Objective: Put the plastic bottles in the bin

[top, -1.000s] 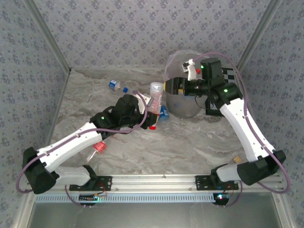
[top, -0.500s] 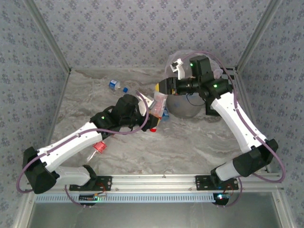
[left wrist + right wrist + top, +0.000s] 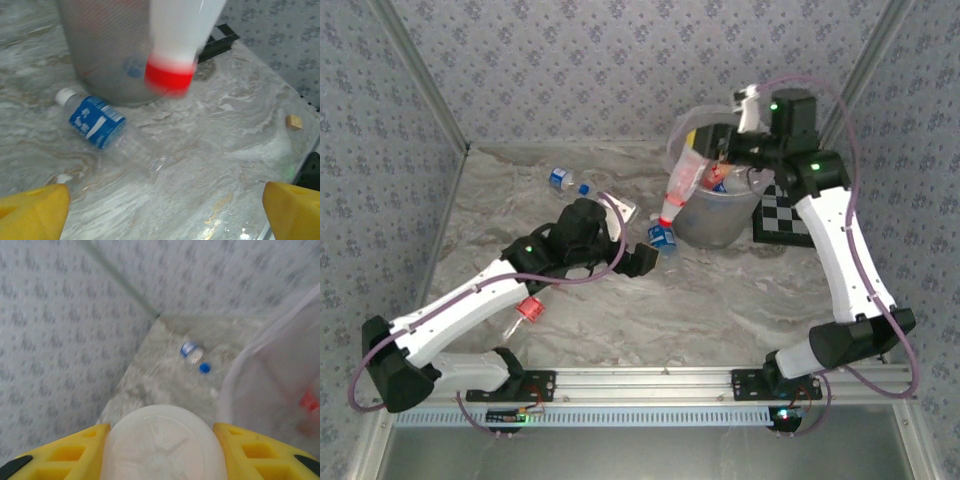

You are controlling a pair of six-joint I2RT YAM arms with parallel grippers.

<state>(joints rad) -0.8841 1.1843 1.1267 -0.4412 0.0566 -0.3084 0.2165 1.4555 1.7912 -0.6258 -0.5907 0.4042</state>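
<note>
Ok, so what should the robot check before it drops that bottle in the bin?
1. Grip: right claw shut on the red-capped bottle: ok.
2. Release: left claw open, off that bottle: ok.
3. Aim: whole bottle above the bin opening: not ok, its cap hangs outside the rim.
4. Bin upright: ok.
5. Nearby: blue-label bottle lies beside the bin, out of the way: ok.

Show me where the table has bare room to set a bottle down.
Widest bare marble: between the left arm, the right arm and the front rail. Also the far-left corner beside the blue-capped bottle. Crowded by the bin, where the white-capped bottle lies.
</note>
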